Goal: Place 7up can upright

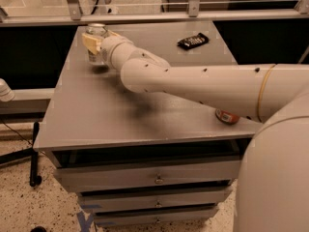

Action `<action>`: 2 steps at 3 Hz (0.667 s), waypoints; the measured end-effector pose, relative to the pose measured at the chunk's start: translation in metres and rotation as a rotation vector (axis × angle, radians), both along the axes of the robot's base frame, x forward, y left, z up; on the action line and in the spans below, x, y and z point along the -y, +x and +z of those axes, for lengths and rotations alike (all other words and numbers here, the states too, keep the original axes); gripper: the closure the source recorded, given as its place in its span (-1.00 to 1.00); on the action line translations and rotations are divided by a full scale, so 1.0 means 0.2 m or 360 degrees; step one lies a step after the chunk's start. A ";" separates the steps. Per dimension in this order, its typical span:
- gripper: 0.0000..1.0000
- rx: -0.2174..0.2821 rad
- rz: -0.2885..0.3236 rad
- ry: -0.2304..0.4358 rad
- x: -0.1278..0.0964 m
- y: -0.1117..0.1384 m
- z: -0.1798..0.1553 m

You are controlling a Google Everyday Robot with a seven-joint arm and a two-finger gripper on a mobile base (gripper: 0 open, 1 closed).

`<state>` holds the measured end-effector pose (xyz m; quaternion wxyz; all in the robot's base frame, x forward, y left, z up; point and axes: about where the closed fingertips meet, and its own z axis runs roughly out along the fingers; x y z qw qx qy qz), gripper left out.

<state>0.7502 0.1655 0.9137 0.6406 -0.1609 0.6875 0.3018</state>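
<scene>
The 7up can (95, 52) is a small silvery can with a silver top. It stands upright at the far left corner of the grey table (96, 115), its base on or just above the top. My gripper (94, 41) is at that corner, its cream fingers (88, 40) loosening around the can's upper part. The white arm reaches across the table from the right.
A black snack packet (193, 41) lies at the far right of the table. An orange-red can (227, 116) sits near the front right edge, partly hidden under my arm. Drawers (154, 178) are below the table top. A glass rail runs behind the table.
</scene>
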 end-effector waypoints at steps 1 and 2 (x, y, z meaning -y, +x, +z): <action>0.19 0.0001 -0.0003 -0.0061 -0.03 -0.04 -0.07; -0.28 0.0014 -0.0011 -0.0124 -0.03 -0.06 -0.11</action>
